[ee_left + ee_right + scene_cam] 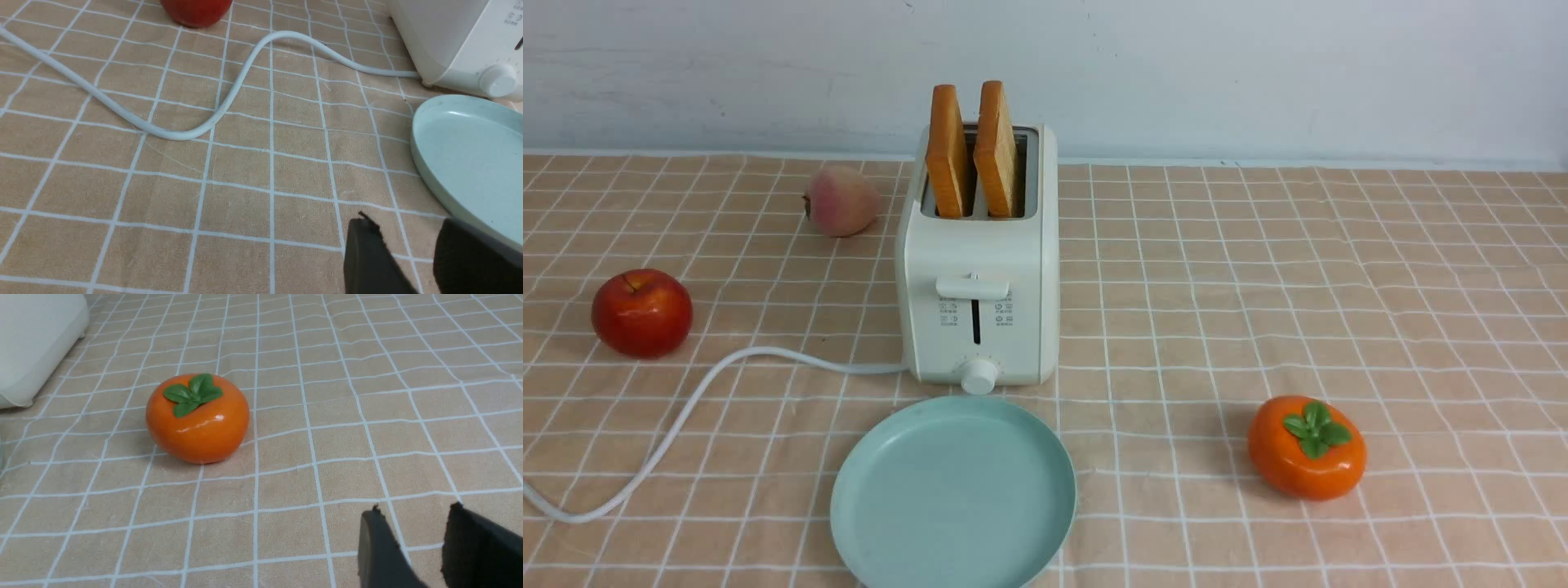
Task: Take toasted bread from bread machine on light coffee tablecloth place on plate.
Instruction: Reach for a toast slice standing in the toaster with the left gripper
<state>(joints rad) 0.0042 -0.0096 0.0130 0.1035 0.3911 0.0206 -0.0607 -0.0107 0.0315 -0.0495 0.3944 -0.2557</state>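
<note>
Two toast slices (972,151) stand in the toaster (980,269); left end effector (404,228) and right end effector (412,516) have fingers apart, apparently empty.

The light coffee tablecloth (1339,269) carries the bread machine (980,278), plate (953,498), white cord (754,352), apple (642,313), peach (842,201) and persimmon (1307,447).

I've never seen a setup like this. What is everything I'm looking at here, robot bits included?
bread machine: one, cream-white, centre of cloth
toasted bread: two slices, golden-brown, upright in its slots
plate: one, mint-green, empty, in front of the machine
cord: one, white, trailing left from the machine
apple: one, red, far left
peach: one, pinkish, back left
persimmon: one, orange with green leaves, front right
light coffee tablecloth: one, tan, white grid, under everything
wall: whitish, behind
left gripper: black, open, by the plate
right gripper: black, open, near the persimmon
</note>
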